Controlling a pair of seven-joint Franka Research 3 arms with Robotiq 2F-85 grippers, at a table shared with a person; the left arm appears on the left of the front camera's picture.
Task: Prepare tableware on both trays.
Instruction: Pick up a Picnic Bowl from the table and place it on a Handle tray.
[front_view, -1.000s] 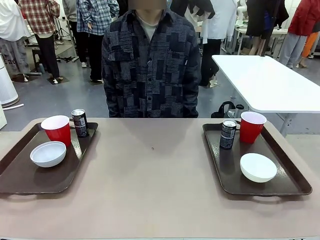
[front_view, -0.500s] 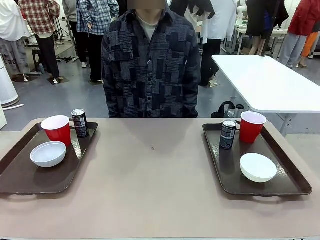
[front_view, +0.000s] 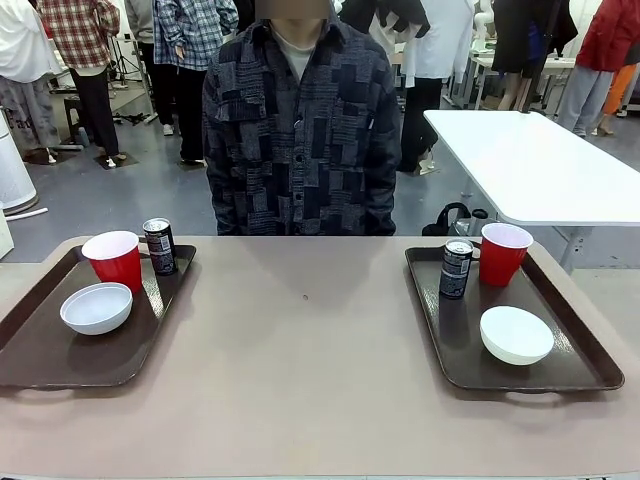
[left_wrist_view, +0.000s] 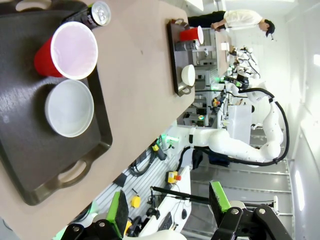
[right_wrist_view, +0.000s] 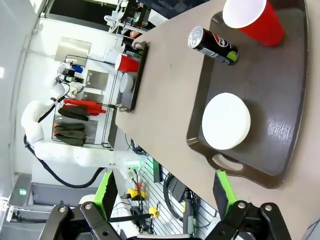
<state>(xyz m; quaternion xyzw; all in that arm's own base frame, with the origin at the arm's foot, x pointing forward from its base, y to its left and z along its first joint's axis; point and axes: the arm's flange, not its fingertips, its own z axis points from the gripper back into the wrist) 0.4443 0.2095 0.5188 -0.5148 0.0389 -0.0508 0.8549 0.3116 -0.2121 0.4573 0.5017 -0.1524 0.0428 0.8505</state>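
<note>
Nearest, the left gripper (left_wrist_view: 167, 212) and right gripper (right_wrist_view: 162, 197) are hovering wide open and empty off the table's near edge, the trays (front_view: 70, 355) (front_view: 575, 365) each carrying bowl (front_view: 96, 307), cup (front_view: 112, 259) and can (front_view: 158, 245), bare table (front_view: 300, 360) lying between them.

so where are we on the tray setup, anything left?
Looks done: the left tray holds a red cup, a can and a bowl; the right tray holds its own red cup, can and bowl. Nothing is in hand: the left gripper and right gripper hang open, off the table's near edge. Nothing visibly left.
</note>
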